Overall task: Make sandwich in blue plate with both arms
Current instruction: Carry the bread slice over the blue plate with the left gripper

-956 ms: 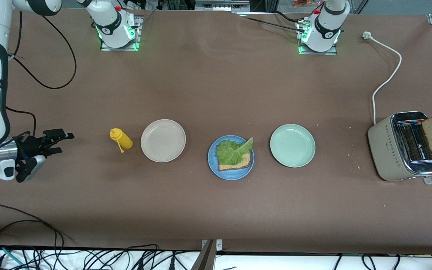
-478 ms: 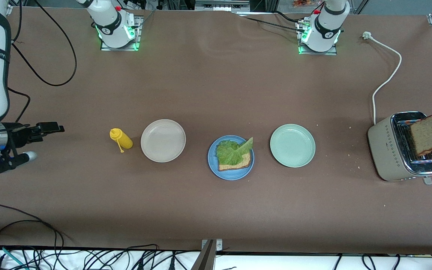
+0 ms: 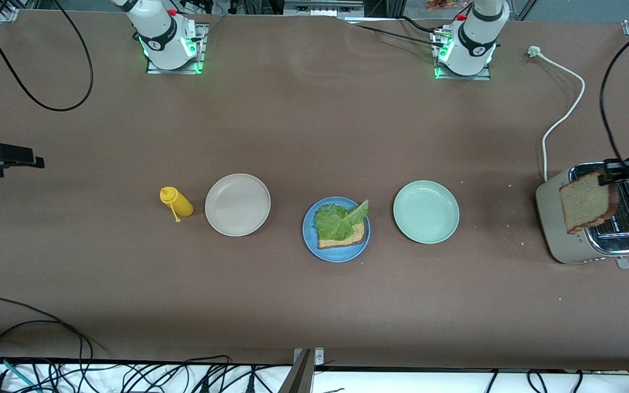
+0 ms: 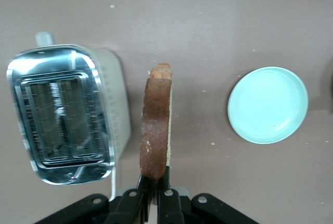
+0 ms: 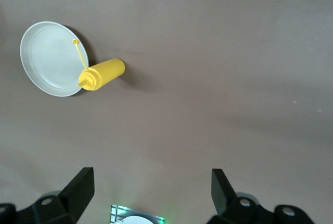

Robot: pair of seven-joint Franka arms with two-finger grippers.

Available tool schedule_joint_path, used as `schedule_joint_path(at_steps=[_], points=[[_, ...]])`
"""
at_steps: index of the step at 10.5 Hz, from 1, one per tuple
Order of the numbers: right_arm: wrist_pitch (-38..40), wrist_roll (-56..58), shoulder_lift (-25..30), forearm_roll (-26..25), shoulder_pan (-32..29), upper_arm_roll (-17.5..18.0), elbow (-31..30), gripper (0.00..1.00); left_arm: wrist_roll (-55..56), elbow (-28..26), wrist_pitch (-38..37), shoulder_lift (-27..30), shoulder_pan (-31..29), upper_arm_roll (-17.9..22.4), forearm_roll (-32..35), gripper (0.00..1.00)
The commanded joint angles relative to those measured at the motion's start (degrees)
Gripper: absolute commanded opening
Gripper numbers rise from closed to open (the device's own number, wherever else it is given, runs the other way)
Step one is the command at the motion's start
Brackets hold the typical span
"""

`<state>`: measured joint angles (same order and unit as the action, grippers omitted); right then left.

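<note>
One bread slice (image 3: pixel 587 208) — left pincer (image 3: pixel 605 177)

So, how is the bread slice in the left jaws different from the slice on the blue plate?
The held bread slice hangs on edge over the toaster; the plate's slice lies flat on the blue plate. The held slice is bare; the plate's slice carries a lettuce leaf. Both are brown, square and dark-crusted.

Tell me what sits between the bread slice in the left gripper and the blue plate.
The pale green plate lies on the table between them. The bread slice, pinched in the left gripper, is in the air over the toaster, so it can pass above to the blue plate.
</note>
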<state>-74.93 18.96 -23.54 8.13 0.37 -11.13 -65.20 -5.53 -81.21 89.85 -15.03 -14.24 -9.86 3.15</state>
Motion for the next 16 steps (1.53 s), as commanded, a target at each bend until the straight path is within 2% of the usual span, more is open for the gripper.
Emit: schedule_joint_path(at_steps=[1,4,5,8,11,14,16], points=[[-1.3,-8.6,11.9,-6.6,0.0,4.6,-8.7,1.00,3.0,-1.3,0.8,-1.0,4.1,0.9,-10.9,0.01],[-19.2,-21.8,25.3,-7.0,0.0,7.0,-30.4,1.00,3.2,-6.7,4.4,-1.4,5.5,1.2,-24.4,0.00],[-23.6,-23.1,28.1,-7.0,0.1,7.3,-34.9,1.00,4.6,-7.6,5.3,-2.1,7.0,1.2,-28.2,0.00],[-24.5,-21.9,27.7,-6.8,0.2,7.3,-34.7,1.00,11.3,-8.8,12.0,-3.4,13.5,1.2,-31.6,0.00],[-18.1,-21.8,25.0,-7.0,0.3,7.3,-30.2,1.00,11.4,-8.9,14.7,-8.4,17.9,1.8,-44.5,0.00],[-18.1,-19.4,25.0,-6.8,0.3,7.4,-29.5,1.00,11.7,-9.6,23.1,-11.6,26.5,3.3,-45.2,0.00],[-17.3,-19.1,25.0,-6.8,0.3,7.4,-29.5,1.00,14.8,-10.1,28.2,-13.5,32.8,5.1,-49.4,0.00]])
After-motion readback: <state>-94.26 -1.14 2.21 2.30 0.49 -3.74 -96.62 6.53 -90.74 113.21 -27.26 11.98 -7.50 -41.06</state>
